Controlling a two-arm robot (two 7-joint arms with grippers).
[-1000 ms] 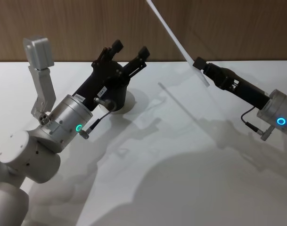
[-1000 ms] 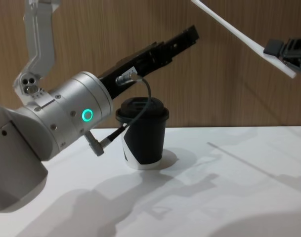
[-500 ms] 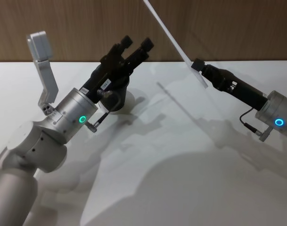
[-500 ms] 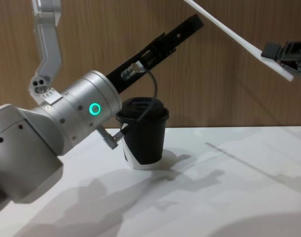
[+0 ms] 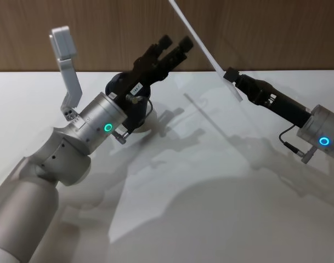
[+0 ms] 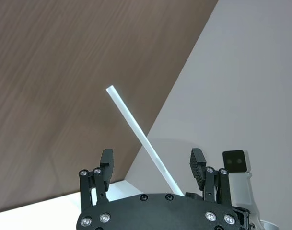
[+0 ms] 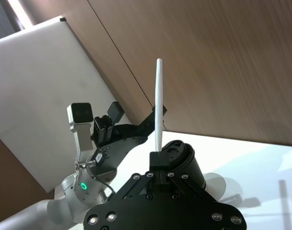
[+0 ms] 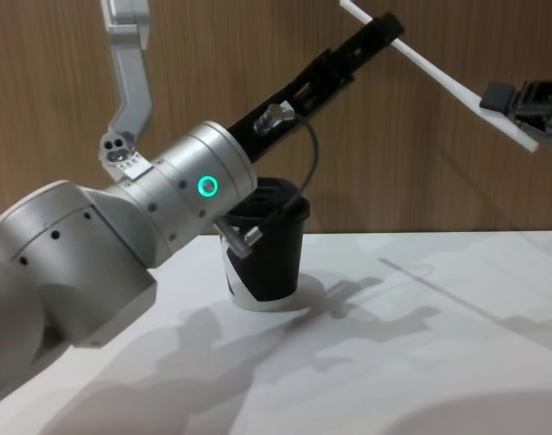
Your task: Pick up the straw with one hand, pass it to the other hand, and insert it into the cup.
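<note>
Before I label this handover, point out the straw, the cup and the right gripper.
straw (image 5: 199, 41): head view, mid-shaft.
cup (image 8: 277, 261): chest view, side wall.
right gripper (image 5: 231, 75): head view, at its jaws.

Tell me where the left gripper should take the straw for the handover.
Grip the straw on its bare upper shaft, well above the right gripper pinching its lower end. It slants up toward the robot's left, so the open left gripper should probably come from that side, fingers across the tube.

Right gripper (image 7: 158, 161): fingers clamped on straw (image 7: 158, 105) near one end; the rest runs straight out against wood wall (image 7: 232, 57). Cup (image 7: 180, 155) just behind, on white surface (image 7: 251, 163). Left gripper (image 7: 135, 115) beyond, fingers spread.
</note>
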